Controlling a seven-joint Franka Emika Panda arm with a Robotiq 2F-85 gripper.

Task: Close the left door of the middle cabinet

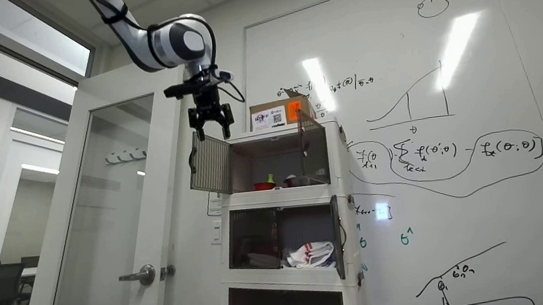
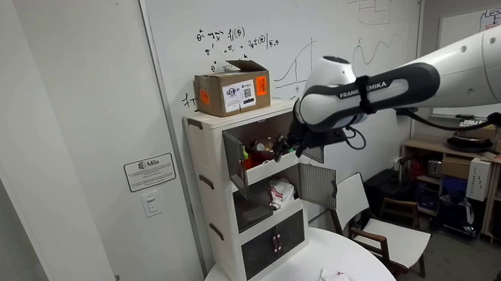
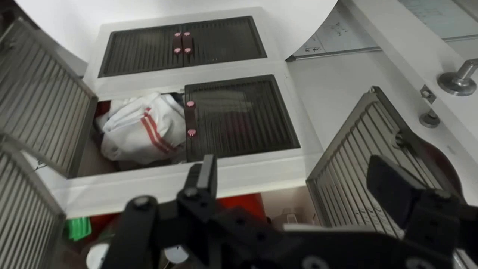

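The left door (image 3: 242,116) is covering the left half of the middle cabinet (image 1: 273,277) and is looking flush with its frame, so the closing is appearing done or nearly done; whether a catch is holding, the views are not showing. Its thin, ribbed, see-through panel is promising to be light and stiff, perhaps slick. A dark strap handle (image 3: 190,118) is running along the free edge, near the middle cabinet's midline; that edge is seeming the best spot for a gentle push, pressing rather than pinching. A white cloth (image 3: 145,129) is lying bunched inside the middle cabinet's right half, and the right door (image 2: 318,184) is standing open at the middle cabinet's right edge. Above the middle cabinet, the gripper (image 1: 213,134) is hanging empty, fingers spread, near the upper left door (image 1: 210,166); contact is remaining unclear.
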